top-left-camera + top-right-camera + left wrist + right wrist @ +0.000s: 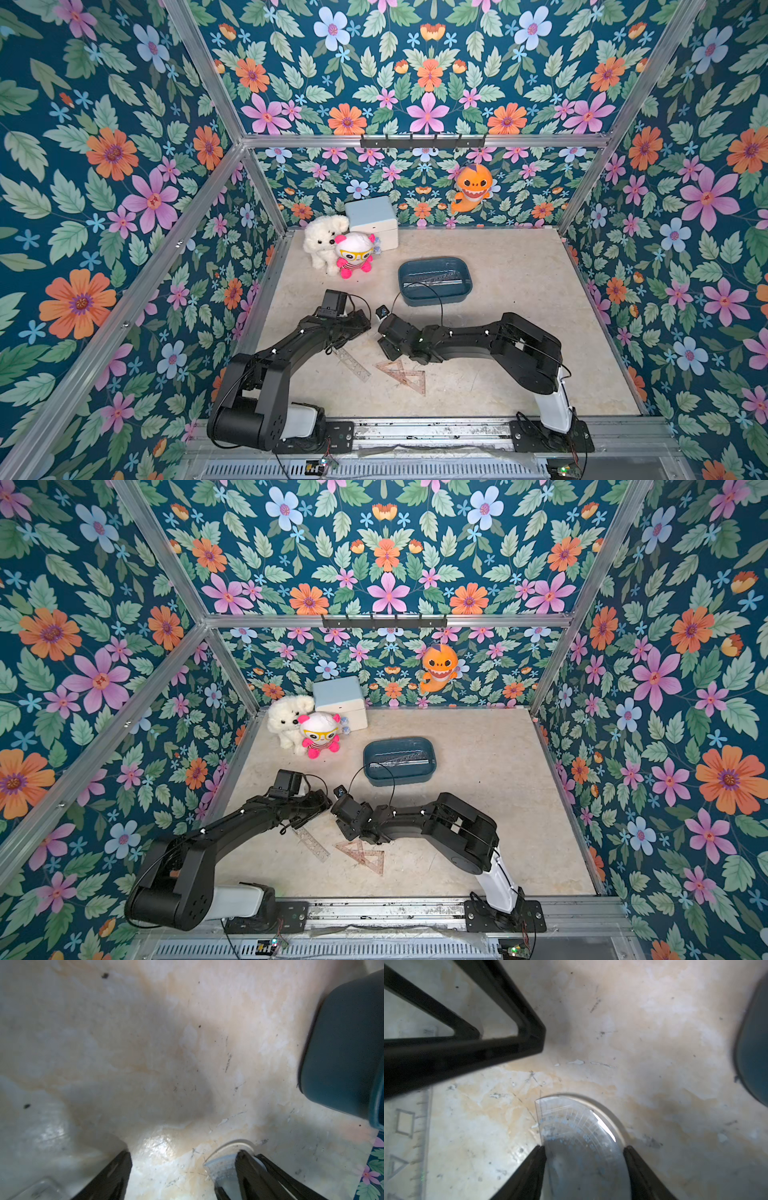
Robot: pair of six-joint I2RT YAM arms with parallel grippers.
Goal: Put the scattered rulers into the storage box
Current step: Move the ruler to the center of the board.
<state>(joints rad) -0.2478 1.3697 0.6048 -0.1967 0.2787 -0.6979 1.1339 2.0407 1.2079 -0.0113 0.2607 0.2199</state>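
Note:
The storage box is a dark teal tub at mid-table with several clear rulers lying inside. My right gripper is shut on the half-round protractor, one finger on its straight edge and one on its curve, just above the table. My left gripper stands open close beside it, one fingertip overlapping the protractor. On the table nearer the arms' bases lie a straight ruler and two pinkish triangles. The box corner shows in both wrist views.
A white plush dog, a pink-and-white doll and a pale blue cube box stand at the back left. An orange shark plush hangs on the back wall. The aluminium frame and patterned walls enclose the table.

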